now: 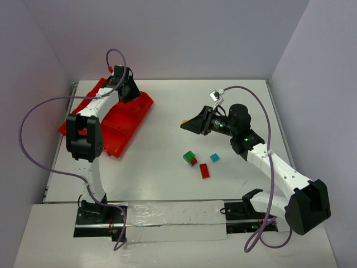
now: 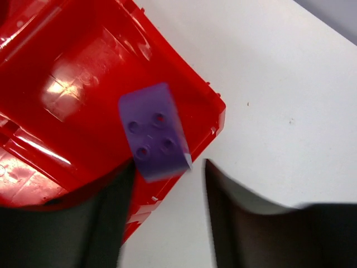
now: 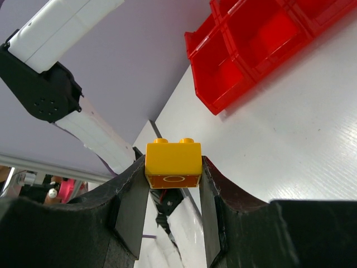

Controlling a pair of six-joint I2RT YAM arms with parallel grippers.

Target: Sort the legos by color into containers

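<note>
In the left wrist view a purple lego (image 2: 153, 134) shows blurred just past my left gripper's (image 2: 170, 167) tips, over a corner compartment of the red tray (image 2: 67, 67). The jaws stand apart and neither clamps it. From above, the left gripper (image 1: 127, 86) hangs over the tray's (image 1: 125, 120) far end. My right gripper (image 3: 173, 167) is shut on a yellow lego (image 3: 173, 159), studs pointing away, held above mid-table (image 1: 184, 125). On the table lie a green and a red lego joined on a blue one, a cyan lego (image 1: 215, 158) and a red lego (image 1: 204, 171).
The tray sits at the table's far left, set at an angle, its divided compartments (image 3: 245, 39) visible from the right wrist. The left arm's black and white links (image 3: 50, 84) cross that view. Walls close the table at back and sides.
</note>
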